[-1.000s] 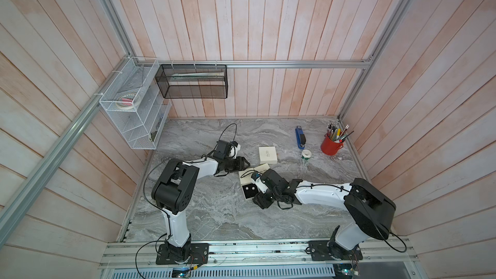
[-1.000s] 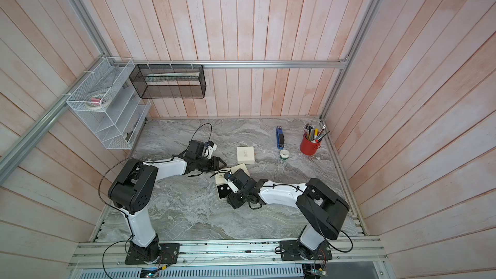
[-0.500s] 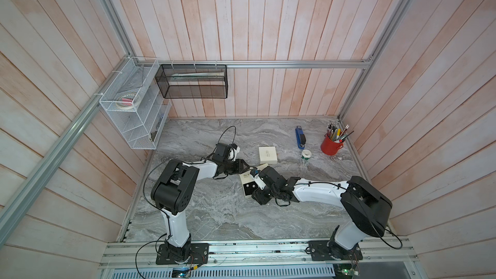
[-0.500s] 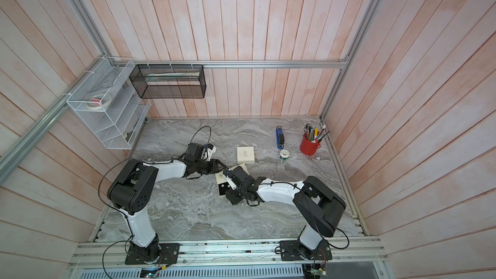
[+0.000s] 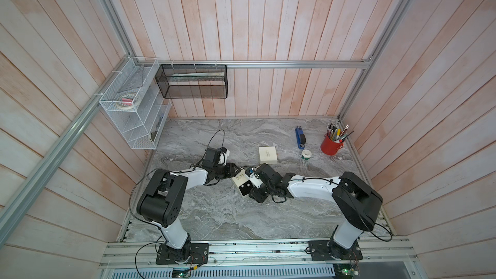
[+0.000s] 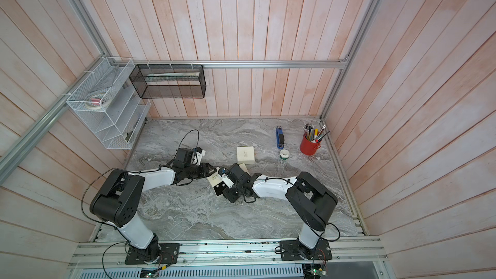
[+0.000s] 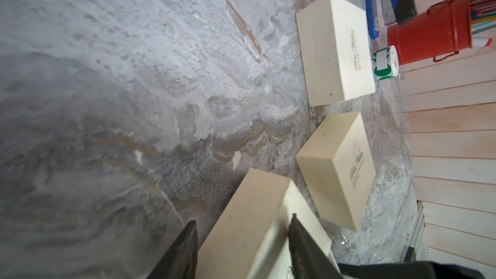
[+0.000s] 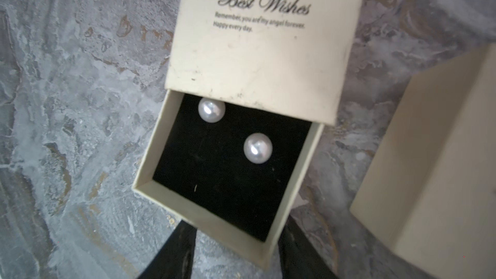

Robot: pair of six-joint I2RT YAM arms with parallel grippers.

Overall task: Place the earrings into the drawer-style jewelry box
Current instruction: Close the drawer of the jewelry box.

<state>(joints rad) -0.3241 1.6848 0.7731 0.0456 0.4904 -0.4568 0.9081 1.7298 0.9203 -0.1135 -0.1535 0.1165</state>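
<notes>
The cream drawer-style jewelry box (image 8: 260,49) lies mid-table in both top views (image 5: 239,179) (image 6: 214,179). Its drawer (image 8: 150,183) is pulled out. Two pearl earrings (image 8: 211,110) (image 8: 257,148) rest on the drawer's black pad. My left gripper (image 7: 243,220) (image 5: 233,171) is shut across the box's sleeve (image 7: 241,224), one finger on each side. My right gripper (image 8: 236,225) (image 5: 252,193) stands open at the drawer's front corner. One finger touches the drawer's side wall, and bare table shows between the other finger and the corner.
A second cream box (image 7: 338,167) (image 8: 442,170) lies close beside the open one, and a larger one (image 5: 267,154) sits behind. A tape roll (image 5: 305,154), blue stapler (image 5: 300,137) and red pen cup (image 5: 331,144) stand back right. A white wire shelf (image 5: 134,108) and a black mesh basket (image 5: 193,81) hang on the walls.
My right gripper has moved in to the drawer's front corner and its jaws have narrowed. The left gripper has kept its hold on the sleeve and moved left.
</notes>
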